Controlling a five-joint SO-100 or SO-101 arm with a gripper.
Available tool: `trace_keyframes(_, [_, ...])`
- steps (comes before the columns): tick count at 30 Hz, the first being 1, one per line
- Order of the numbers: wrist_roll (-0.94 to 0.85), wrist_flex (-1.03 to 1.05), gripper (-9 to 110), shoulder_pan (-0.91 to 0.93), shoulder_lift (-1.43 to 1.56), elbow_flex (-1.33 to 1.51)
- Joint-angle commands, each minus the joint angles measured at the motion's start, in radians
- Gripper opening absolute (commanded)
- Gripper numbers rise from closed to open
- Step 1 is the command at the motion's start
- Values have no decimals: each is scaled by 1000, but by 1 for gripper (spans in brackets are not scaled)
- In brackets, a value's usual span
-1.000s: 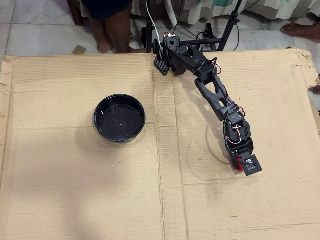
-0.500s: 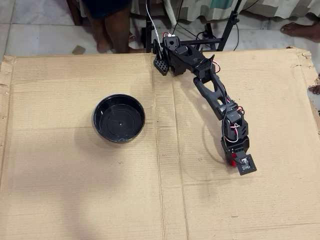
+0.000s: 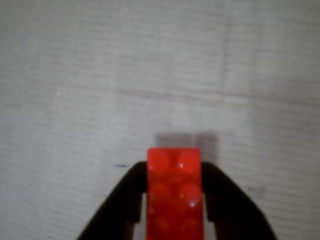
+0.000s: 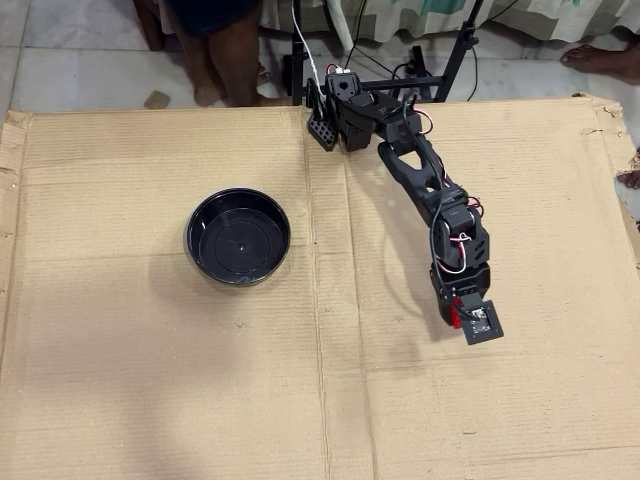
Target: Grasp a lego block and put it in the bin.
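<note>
Small red rectangular plastic lego block [image 3: 174, 192]: glossy, studs catching highlights. Round black plastic bin [image 4: 238, 237]: glossy, reflective floor. Beneath the bin, brown corrugated cardboard sheet [image 4: 150, 360]: matt, ribbed, creased.

On the flat brown cardboard sheet [image 4: 150, 380], the round glossy black bin [image 4: 238, 237] sits left of centre in the overhead view, with the black two-finger gripper [image 4: 452, 315] well apart to its right, clasping the small red studded lego block [image 3: 174, 192]

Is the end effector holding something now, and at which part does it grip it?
Yes. The end effector holds the red brick, its two fingers pressing on the brick's long sides; the studs face the wrist camera.
</note>
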Motion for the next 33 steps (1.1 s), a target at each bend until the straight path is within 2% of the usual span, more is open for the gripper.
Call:
trace_keyframes(1, [-32, 0, 0, 35, 112, 12])
trace_keyframes(16, [-57, -25, 0, 114, 529, 522])
trace_keyframes(27, [-58, -367, 0, 212, 825, 951])
trace_keyframes(33, [-133, -431, 0, 301, 982, 1150])
